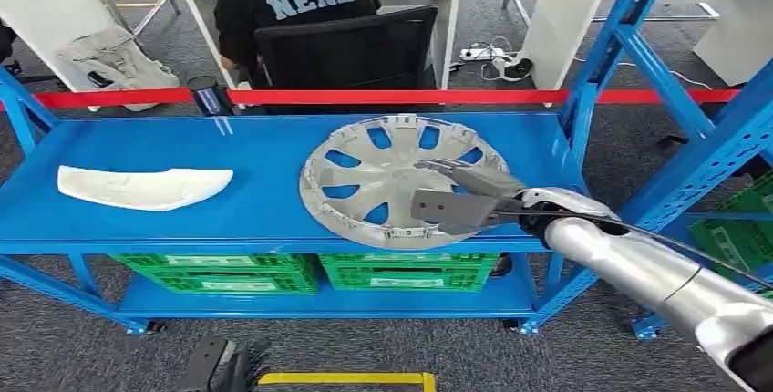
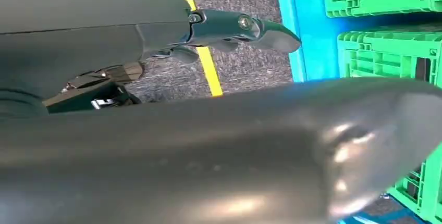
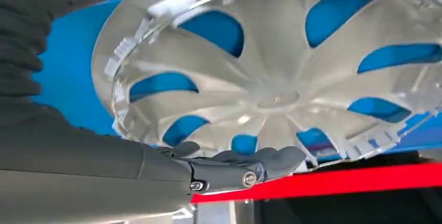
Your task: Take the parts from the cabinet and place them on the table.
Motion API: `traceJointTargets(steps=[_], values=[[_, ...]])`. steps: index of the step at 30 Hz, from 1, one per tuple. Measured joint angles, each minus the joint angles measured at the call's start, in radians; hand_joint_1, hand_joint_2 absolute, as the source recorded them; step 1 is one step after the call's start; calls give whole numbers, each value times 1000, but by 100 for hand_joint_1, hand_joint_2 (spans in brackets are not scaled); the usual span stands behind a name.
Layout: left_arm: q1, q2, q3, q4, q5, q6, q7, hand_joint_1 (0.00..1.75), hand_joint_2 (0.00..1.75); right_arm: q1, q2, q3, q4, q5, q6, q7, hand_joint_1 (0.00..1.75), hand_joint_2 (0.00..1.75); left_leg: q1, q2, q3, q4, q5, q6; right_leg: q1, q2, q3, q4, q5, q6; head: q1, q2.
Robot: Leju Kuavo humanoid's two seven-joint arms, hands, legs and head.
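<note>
- Silver right arm comes in from the lower right of the head view, its right hand [image 1: 456, 199] stretched out flat over the near right part of the hubcap [image 1: 378, 173].
- Fingers [image 1: 453, 171] lie extended and close together on the hubcap's spokes; whether they actually clasp it I cannot tell.
- Left hand [image 2: 229, 28] hangs low over grey carpet and a yellow floor line [image 2: 203, 52], fingers loosely apart, holding nothing.
- Hubcap is pale grey, spoked, lying flat on the blue shelf [image 1: 255, 150], right of centre.
- Right wrist view adds the clips around its rim.
- White curved part [image 1: 141, 187] lies at the shelf's left, well apart.
- Beyond, a red tape [image 1: 365, 97] and a seated person [image 1: 292, 0].
</note>
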Motion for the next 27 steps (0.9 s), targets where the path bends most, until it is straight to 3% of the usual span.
traceJointTargets(steps=[12,27], values=[[0,0,0,-2,6,2,2,0,0,36,1,21,0,-14,-11,6,0,175,0,0,0,0,0,0,0,0,0,0,0,0,0,0],[4,0,-1,-1,18,1,-6,0,0,55,0,31,30,8,4,58,0,175,0,0,0,0,0,1,0,0,0,0,0,0,0,0]])
